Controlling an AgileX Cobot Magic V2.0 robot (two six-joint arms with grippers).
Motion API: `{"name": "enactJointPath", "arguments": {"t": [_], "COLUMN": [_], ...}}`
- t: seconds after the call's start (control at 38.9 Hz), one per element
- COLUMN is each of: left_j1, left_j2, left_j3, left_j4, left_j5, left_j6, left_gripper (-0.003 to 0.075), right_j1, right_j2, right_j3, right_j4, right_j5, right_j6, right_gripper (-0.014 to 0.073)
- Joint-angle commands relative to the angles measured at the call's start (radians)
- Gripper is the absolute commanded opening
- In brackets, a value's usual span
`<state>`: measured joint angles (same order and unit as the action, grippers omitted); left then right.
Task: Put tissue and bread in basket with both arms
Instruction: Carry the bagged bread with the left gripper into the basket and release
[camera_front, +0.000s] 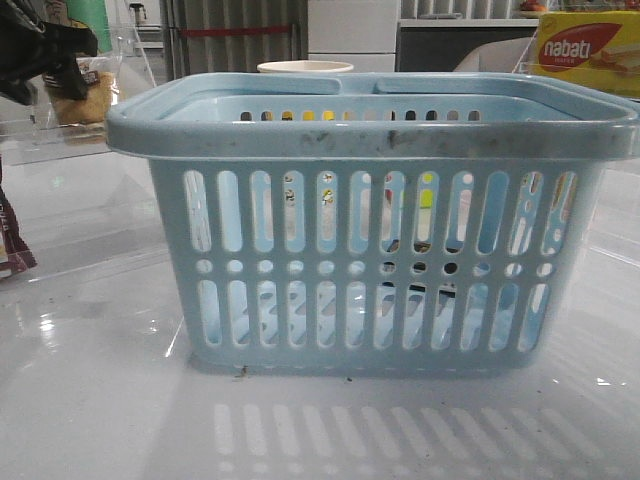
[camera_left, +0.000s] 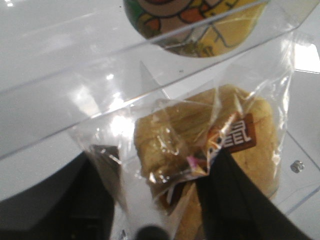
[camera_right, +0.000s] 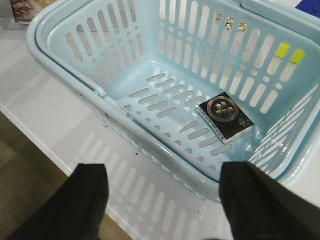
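1. The bread (camera_left: 210, 150) is being gripped by the left gripper (camera_left: 160, 195), whose dark fingers (camera_left: 235, 200) are pressed onto the crinkly clear bag from both sides; the loaf is sitting directly between them and just beyond.
2. On the bag, just past the fingertips, a dark brown label (camera_left: 239, 134) with white characters is being shown; the characters are too partial to be read.
3. Beyond the bread, the clear wall of a transparent bin (camera_left: 75, 100) is being seen, with a round yellow printed object (camera_left: 195, 25) farther off; its print cannot be read.
4. In the front view the left gripper (camera_front: 60, 70) is being held up with the bread (camera_front: 85, 95) at the far left, and the basket (camera_front: 370, 130) is lying off to the right of it, so the carry is judged to run rightward over the rim.
5. The right gripper (camera_right: 162, 200) is being held open and empty above the near rim of the basket (camera_right: 75, 85); the left arm is clearly the nearer one to the bread.
6. Inside the basket, beyond the right fingers, a small black packet (camera_right: 226, 116) with a gold ring emblem is lying flat on the floor; its writing is illegible.
7. Farthest off, a yellow-red box (camera_front: 590, 50) marked "nabati" is standing behind the basket.
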<state>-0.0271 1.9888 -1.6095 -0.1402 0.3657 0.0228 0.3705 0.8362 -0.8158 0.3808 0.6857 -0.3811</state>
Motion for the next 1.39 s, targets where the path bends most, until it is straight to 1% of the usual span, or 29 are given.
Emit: {"name": "enactJointPath", "arguments": {"t": [0.0,0.08,0.13,0.31,0.44,0.59,0.67,0.8,0.85,0.93,1.03,1.11,1.36], "left_j1": [0.0,0.0,0.0,0.0,-0.02,-0.117,-0.206,-0.374,-0.445,-0.514,-0.578,-0.605,-0.616], "left_j2": [-0.056,-0.063,-0.079,-0.171,-0.282,-0.428,-0.486,-0.512,-0.507,-0.489,-0.454,-0.418,-0.288], "left_j3": [-0.043,-0.043,-0.043,-0.043,-0.043,-0.043,-0.043,-0.043,-0.036,-0.032,-0.032,-0.032,-0.032], "left_j4": [-0.005,-0.005,-0.005,-0.003,-0.005,-0.005,-0.005,-0.012,-0.012,-0.012,-0.012,-0.012,0.002], "left_j5": [-0.052,-0.006,0.026,0.136,0.213,0.316,0.386,0.469,0.474,0.471,0.471,0.47,0.454], "left_j6": [0.001,0.001,0.001,0.001,0.009,0.137,0.168,0.169,0.169,0.169,0.175,0.182,0.182], "left_gripper": [0.0228,0.0136,0.0089,0.0092,0.0092,0.0092,0.0092,0.0092,0.0092,0.0092,0.0092,0.0092,0.0096], "right_j1": [-0.005,-0.005,-0.005,-0.005,-0.005,-0.005,-0.005,-0.005,-0.005,-0.005,-0.005,-0.005,-0.005], "right_j2": [-0.007,-0.007,-0.007,-0.007,-0.007,-0.007,-0.007,-0.007,-0.007,-0.007,-0.007,-0.007,-0.007], "right_j3": [-0.028,-0.028,-0.028,-0.028,-0.028,-0.028,-0.028,-0.028,-0.028,-0.028,-0.028,-0.028,-0.028], "right_j4": [0.016,0.016,0.016,0.016,0.016,0.016,0.016,0.016,0.016,0.016,0.016,0.016,0.016], "right_j5": [-0.056,-0.056,-0.056,-0.056,-0.056,-0.056,-0.056,-0.056,-0.056,-0.056,-0.056,-0.056,-0.056], "right_j6": [0.0,0.0,0.0,0.0,0.0,0.0,0.0,0.0,0.0,0.0,0.0,0.0,0.0], "right_gripper": [0.057,0.057,0.057,0.057,0.057,0.057,0.057,0.057,0.057,0.057,0.057,0.057,0.057]}}
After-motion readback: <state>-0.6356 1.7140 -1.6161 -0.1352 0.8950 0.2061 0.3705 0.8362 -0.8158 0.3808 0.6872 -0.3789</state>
